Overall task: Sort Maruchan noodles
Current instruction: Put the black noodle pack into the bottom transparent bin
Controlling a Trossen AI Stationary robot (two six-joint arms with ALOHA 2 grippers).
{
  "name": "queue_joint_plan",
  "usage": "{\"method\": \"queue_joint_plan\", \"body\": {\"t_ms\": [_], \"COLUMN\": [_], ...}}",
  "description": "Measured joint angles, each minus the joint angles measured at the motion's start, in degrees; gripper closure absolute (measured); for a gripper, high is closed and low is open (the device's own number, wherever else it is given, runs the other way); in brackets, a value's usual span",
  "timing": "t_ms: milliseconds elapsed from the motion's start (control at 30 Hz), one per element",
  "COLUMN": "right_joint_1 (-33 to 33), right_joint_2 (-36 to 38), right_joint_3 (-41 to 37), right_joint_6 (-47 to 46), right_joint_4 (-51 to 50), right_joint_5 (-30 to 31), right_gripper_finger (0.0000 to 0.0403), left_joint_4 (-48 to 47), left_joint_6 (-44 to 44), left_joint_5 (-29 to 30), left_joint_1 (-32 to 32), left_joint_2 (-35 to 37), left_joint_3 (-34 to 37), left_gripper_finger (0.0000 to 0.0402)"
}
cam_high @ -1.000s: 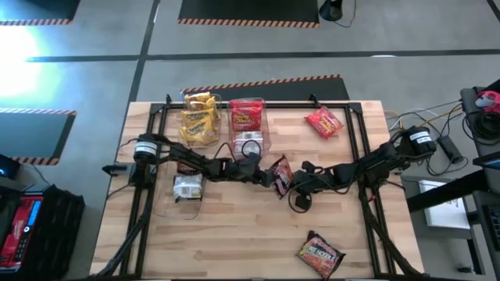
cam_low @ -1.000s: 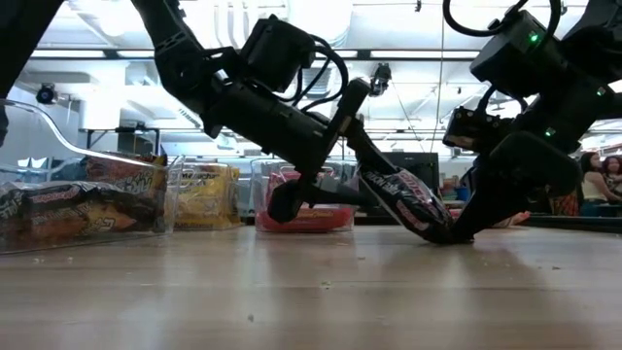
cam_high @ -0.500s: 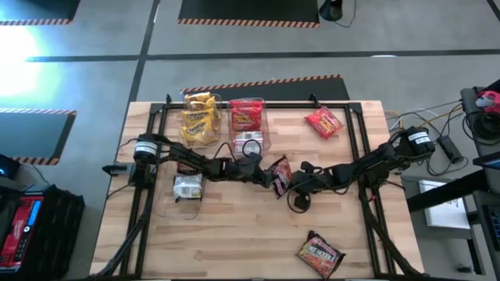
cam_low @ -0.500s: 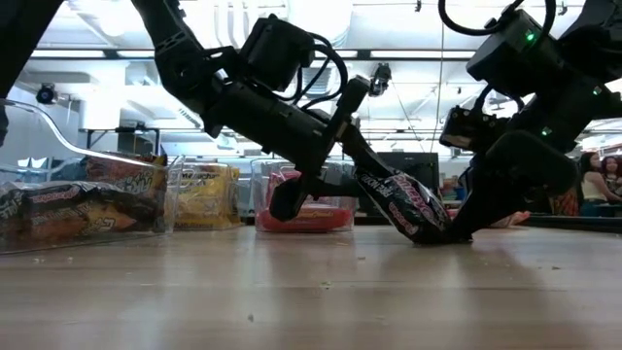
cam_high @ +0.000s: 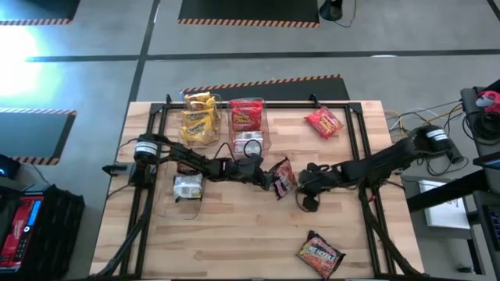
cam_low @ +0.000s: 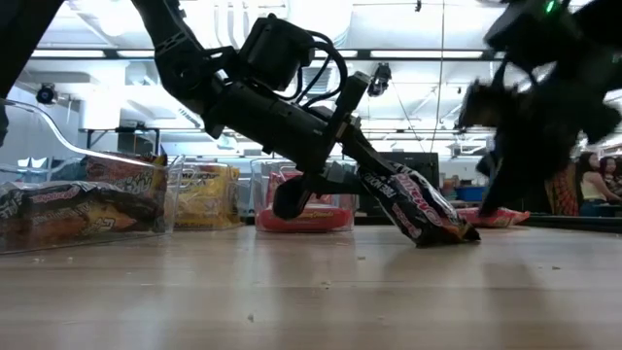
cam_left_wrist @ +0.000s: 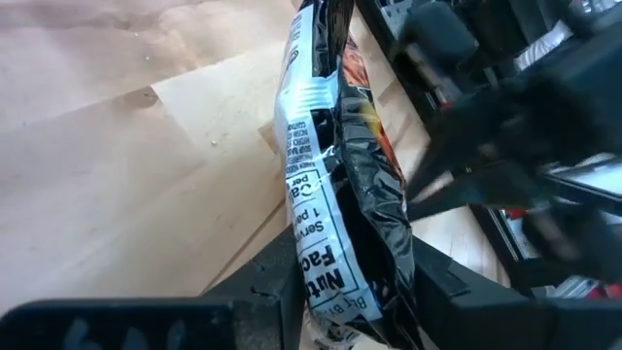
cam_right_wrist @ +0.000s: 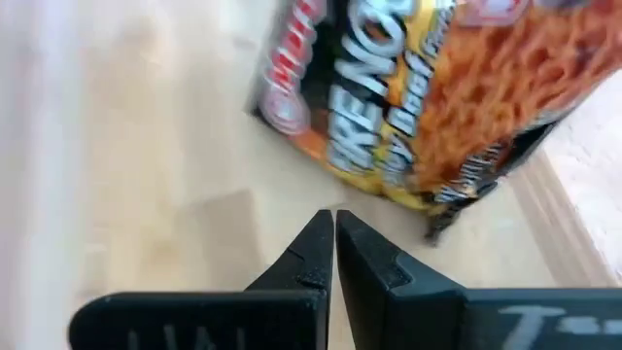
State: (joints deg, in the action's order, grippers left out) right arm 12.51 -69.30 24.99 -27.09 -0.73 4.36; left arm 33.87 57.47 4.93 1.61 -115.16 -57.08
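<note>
My left gripper [cam_high: 270,175] reaches in from the table's left and is shut on a dark brown-red noodle packet [cam_high: 281,176] with a white printed back [cam_left_wrist: 309,209] at the table's middle. My right gripper [cam_high: 306,178] sits just right of that packet, fingers shut [cam_right_wrist: 333,222] and touching nothing; the packet's printed face [cam_right_wrist: 418,92] shows ahead of it. Yellow packets [cam_high: 199,117] and red packets [cam_high: 247,115] lie in clear bins at the far side. Another dark packet [cam_high: 187,186] lies in a bin on the left. My left gripper pinches the dark packet between its two fingers [cam_left_wrist: 277,287], one on the white back, one on the dark front, near its upper end [cam_low: 374,185]. The fingers slant down from the table's left. The packet is tilted, and its lower end [cam_low: 457,233] rests on the table.
A loose red packet [cam_high: 323,122] lies at the far right of the table and a loose dark packet [cam_high: 320,254] near the near edge. A black frame [cam_high: 355,133] borders the work area. Bare wood [cam_high: 234,226] lies toward the near side. A person [cam_low: 591,185] sits in the room behind.
My right gripper has drawn back from the dark packet's lower end toward the table's right and risen a little. The packet stays tilted in my left gripper, lower end on the table, now leaning slightly further right.
</note>
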Motion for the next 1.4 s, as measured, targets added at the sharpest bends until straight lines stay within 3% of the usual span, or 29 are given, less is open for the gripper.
{"method": "queue_joint_plan", "body": {"t_ms": [233,500,867,1200,1400], "right_joint_1": [2.5,5.2,6.0,6.0,6.0], "right_joint_2": [9.6,7.4,-1.4,-8.3,-12.0], "right_joint_3": [-0.1,-0.2,0.1,3.8,5.9], "right_joint_6": [-6.8,-10.0,-13.2,-12.8,-12.8], "right_joint_4": [-4.9,-4.7,1.5,1.5,1.5], "right_joint_5": [-0.7,-0.4,0.6,1.7,1.7], "right_gripper_finger": [0.0394,0.0394,0.0394,0.0394,0.0394], "left_joint_4": [0.3,-4.2,-38.5,-66.0,-81.6], "left_joint_6": [-4.1,-14.2,-26.5,-26.2,-23.0], "left_joint_5": [-1.5,-4.6,-4.4,-4.5,-4.2], "left_joint_1": [-0.3,-0.5,-0.8,-0.2,-0.2], "left_joint_2": [2.2,8.9,30.5,52.5,59.3], "left_joint_3": [0.0,0.0,0.0,0.0,0.0], "left_gripper_finger": [0.0306,0.0306,0.0306,0.0306,0.0306]}}
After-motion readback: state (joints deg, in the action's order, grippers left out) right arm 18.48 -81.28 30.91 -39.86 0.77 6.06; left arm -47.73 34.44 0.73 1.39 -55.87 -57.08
